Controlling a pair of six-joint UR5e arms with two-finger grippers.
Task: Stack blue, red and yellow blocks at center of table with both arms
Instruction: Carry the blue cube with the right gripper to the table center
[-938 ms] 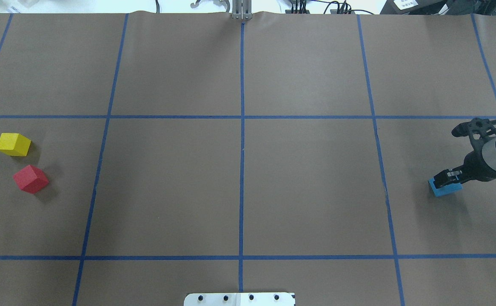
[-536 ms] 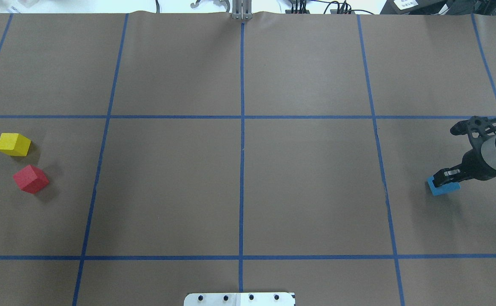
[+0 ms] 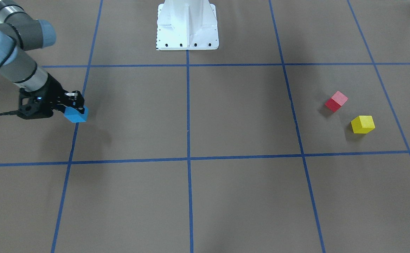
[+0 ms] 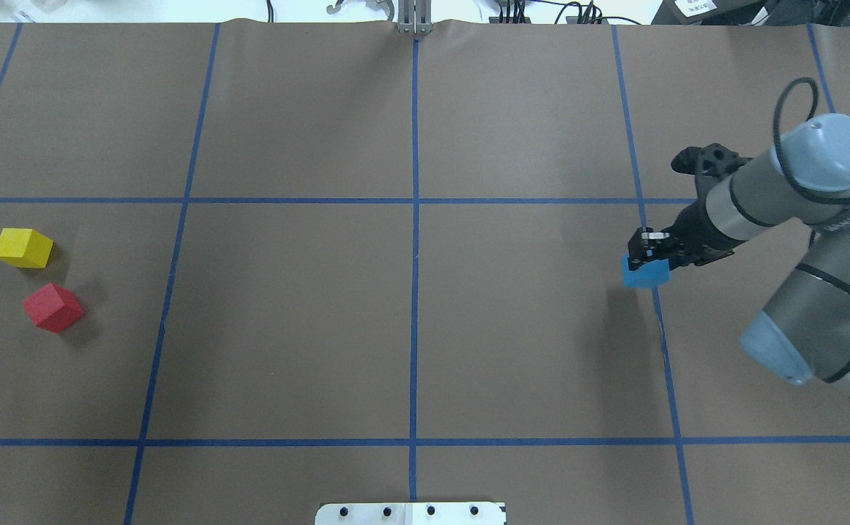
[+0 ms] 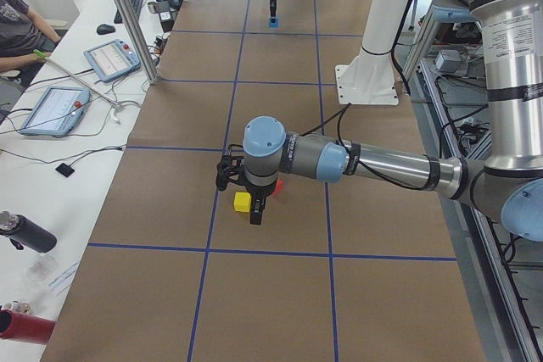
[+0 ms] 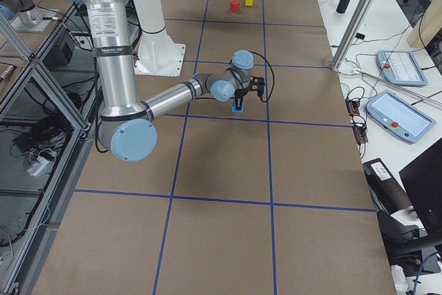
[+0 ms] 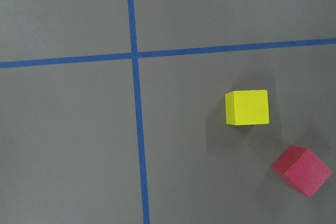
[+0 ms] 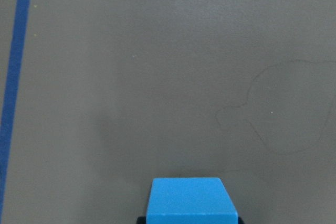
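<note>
- Blue is the colour in play: the blue block (image 4: 646,274) is clamped in the right pincer (image 4: 649,249). It is on the right side of the desk (image 4: 410,350), over the tape line (image 4: 660,321) that bounds the middle cells.
- Its shadow falls apart from it on the desk, so I judge it lifted clear rather than dragging.
- The yellow block (image 4: 22,247) and red block (image 4: 53,307) lie on the far left of the desk. They are just beside each other, not touching, and nothing grips either one.
- The left pincer (image 5: 254,211) hangs above that pair and shows in the left-end view only, and it is open.
- The step in hand, as I read it, is to carry blue leftward to the middle of the desk as the base of the stack.
- To do it well, hold the carry height until the block is over the centre tape line (image 4: 415,292), then lower straight down.
- Set the block flat with its edges squared to the tape grid, so the next blocks get a level face.
- Release only once the underside rests on the desk, since a drop could make it bounce or turn.
- Draw the pincer straight up after release so it does not nudge the block off the mark.
- Clear the right arm (image 4: 760,193) away to the right before the left arm (image 5: 382,163) brings red or yellow in, because both must reach the same spot.
</note>
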